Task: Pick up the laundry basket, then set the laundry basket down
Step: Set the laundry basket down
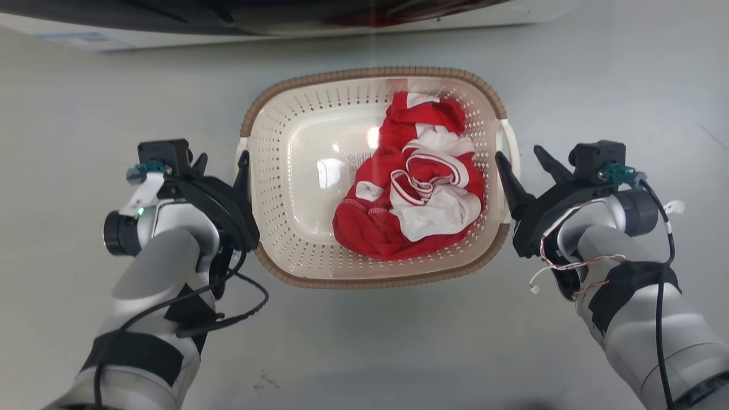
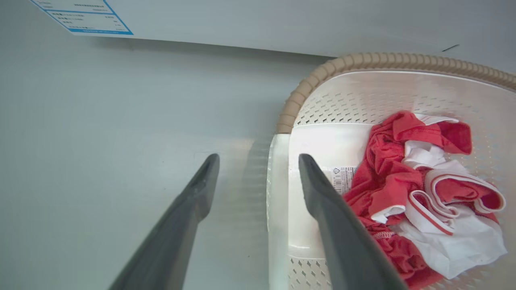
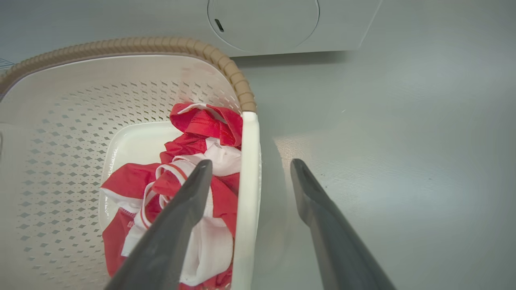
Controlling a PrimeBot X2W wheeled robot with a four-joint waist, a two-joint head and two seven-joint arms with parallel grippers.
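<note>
The laundry basket (image 1: 273, 171) sits on the floor (image 1: 85, 102), the washer (image 1: 285, 23) just beyond it. At its two sides the left hand (image 1: 223, 162) and right hand (image 1: 519, 155) stand spread, fingers (image 2: 342, 241) astride the white handles (image 1: 511, 136). Best to close both together, then lift evenly so it stays level.

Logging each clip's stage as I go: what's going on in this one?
The robot has both arms at the laundry basket, which sits on the grey floor in front of a washer. The left gripper straddles the left loop handle, and the right gripper straddles the right handle, one finger inside and one outside. Both are open, so nothing is gripped yet. A crumpled red and white garment lies in the basket.
</note>
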